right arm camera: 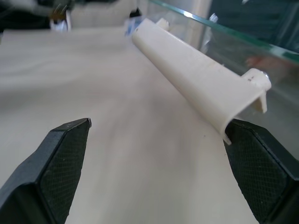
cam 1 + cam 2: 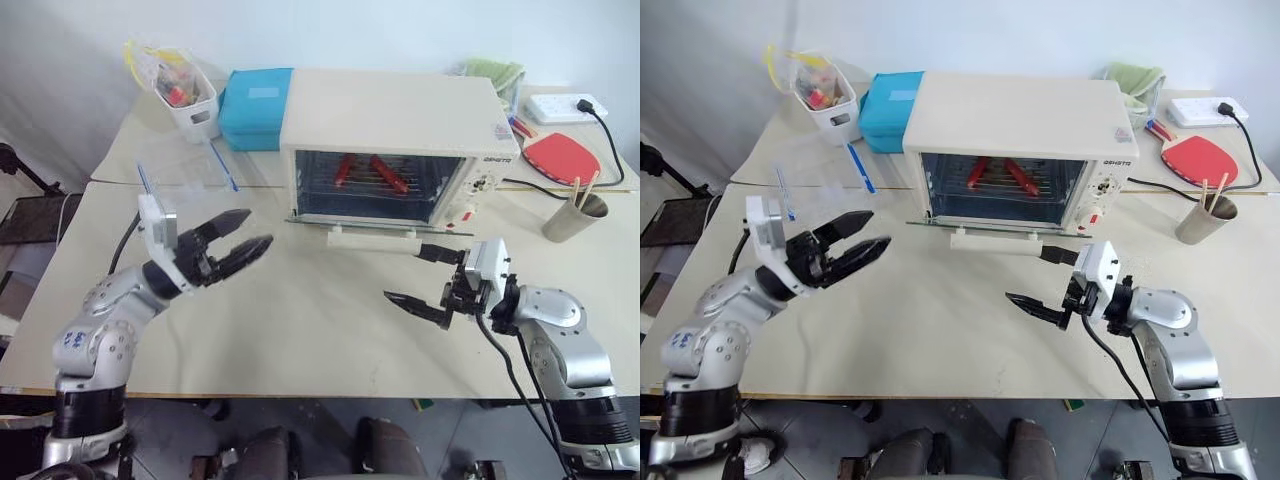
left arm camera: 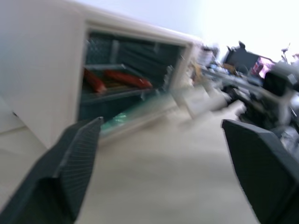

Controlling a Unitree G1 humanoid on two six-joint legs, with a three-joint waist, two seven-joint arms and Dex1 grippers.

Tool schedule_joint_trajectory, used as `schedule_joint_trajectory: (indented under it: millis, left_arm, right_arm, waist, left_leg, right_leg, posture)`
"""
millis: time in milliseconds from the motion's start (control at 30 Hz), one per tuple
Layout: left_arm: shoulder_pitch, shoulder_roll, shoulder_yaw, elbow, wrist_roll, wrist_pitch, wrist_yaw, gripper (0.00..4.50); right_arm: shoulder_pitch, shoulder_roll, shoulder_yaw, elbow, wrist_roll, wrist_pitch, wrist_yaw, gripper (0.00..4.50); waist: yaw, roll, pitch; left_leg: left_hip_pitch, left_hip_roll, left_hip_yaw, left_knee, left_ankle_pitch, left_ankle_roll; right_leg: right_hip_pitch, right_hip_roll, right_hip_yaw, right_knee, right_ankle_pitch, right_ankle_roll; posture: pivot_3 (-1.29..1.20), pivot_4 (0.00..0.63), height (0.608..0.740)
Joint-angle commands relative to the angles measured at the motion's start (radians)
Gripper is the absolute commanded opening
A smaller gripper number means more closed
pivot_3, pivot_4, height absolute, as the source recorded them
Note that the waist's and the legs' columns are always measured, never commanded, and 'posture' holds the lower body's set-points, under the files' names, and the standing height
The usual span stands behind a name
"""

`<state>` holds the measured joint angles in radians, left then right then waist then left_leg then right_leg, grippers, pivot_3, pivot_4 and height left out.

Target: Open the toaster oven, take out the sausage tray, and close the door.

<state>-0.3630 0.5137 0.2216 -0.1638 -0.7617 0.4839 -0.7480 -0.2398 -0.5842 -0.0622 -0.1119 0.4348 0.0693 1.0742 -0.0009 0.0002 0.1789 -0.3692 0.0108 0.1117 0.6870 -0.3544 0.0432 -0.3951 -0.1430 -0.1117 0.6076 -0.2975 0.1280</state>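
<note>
The cream-white toaster oven [image 2: 390, 115] stands at the back middle of the table. Its glass door [image 2: 330, 220] is only partly open, with the cream bar handle [image 2: 370, 240] at the front. Two red sausages [image 2: 372, 172] lie inside on the sausage tray [image 3: 110, 93], which shows around them. My left gripper [image 2: 255, 230] hovers open over the table, left of the door and apart from it. My right gripper [image 2: 405, 273] is open just right of the handle's end [image 1: 196, 74], one fingertip close to it, holding nothing.
A teal-blue box [image 2: 255, 108] and a white basket [image 2: 185, 95] stand back left, a clear plastic container [image 2: 190, 165] in front of them. Back right are a red paddle [image 2: 560, 155], a cup with chopsticks [image 2: 572, 215], a power strip [image 2: 565, 105] and its cable.
</note>
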Motion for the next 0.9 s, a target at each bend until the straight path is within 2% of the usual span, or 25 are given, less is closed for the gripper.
schedule_joint_trajectory:
  millis: [33,167,333,567,733,900]
  left_arm:
    - [-0.092,-0.035,-0.029,0.069,0.055,-0.043,0.022,2.75]
    - [-0.230,-0.126,-0.089,0.222,0.132,-0.088,0.041,1.54]
    - [-0.285,-0.191,-0.170,0.337,0.238,-0.155,0.021,0.04]
    - [-0.285,-0.213,-0.239,0.401,0.324,-0.207,-0.048,0.01]
    - [-0.237,-0.185,-0.290,0.414,0.401,-0.275,-0.110,0.01]
    - [-0.177,-0.179,-0.296,0.404,0.426,-0.299,-0.132,0.01]
  right_arm:
    - [-0.007,0.002,0.012,-0.053,-0.001,-0.044,0.013,4.50]
    - [-0.004,0.001,0.017,-0.050,-0.020,-0.062,0.009,4.50]
    - [0.006,-0.001,0.017,-0.054,-0.032,-0.079,0.001,4.50]
    - [0.139,-0.008,-0.017,-0.125,-0.061,-0.108,-0.057,4.50]
    - [0.489,0.014,-0.172,-0.235,-0.070,-0.154,-0.159,4.50]
    - [0.682,0.011,-0.331,-0.291,-0.053,-0.168,-0.216,4.50]
  waist:
    - [0.000,0.000,0.000]
    - [0.002,0.000,0.000]
    - [0.000,0.000,0.000]
    - [0.018,-0.001,0.000]
    - [0.046,-0.001,0.000]
    - [0.038,-0.001,0.000]
  left_leg:
    - [0.000,0.000,0.000,0.000,0.000,0.000]
    - [-0.001,0.000,-0.001,0.001,0.000,0.000]
    - [-0.001,0.000,0.000,0.001,0.000,0.000]
    - [-0.002,0.001,-0.002,0.003,0.000,0.000]
    - [-0.003,0.000,-0.007,0.001,-0.001,-0.001]
    - [-0.002,0.001,-0.002,0.006,-0.001,0.000]
  right_leg:
    - [0.000,0.000,0.000,0.000,0.000,0.000]
    - [0.000,0.001,-0.001,0.000,0.000,0.000]
    - [0.000,0.002,-0.002,-0.001,0.000,0.000]
    - [0.001,0.003,-0.002,-0.001,0.000,0.000]
    - [0.001,0.003,-0.006,-0.002,0.000,0.000]
    - [0.004,0.003,-0.004,-0.004,0.001,0.003]
  posture:
    - [0.00,0.150,0.740]
    - [0.00,0.150,0.740]
    - [0.00,0.150,0.740]
    - [0.00,0.150,0.740]
    - [0.00,0.150,0.740]
    - [0.00,0.150,0.740]
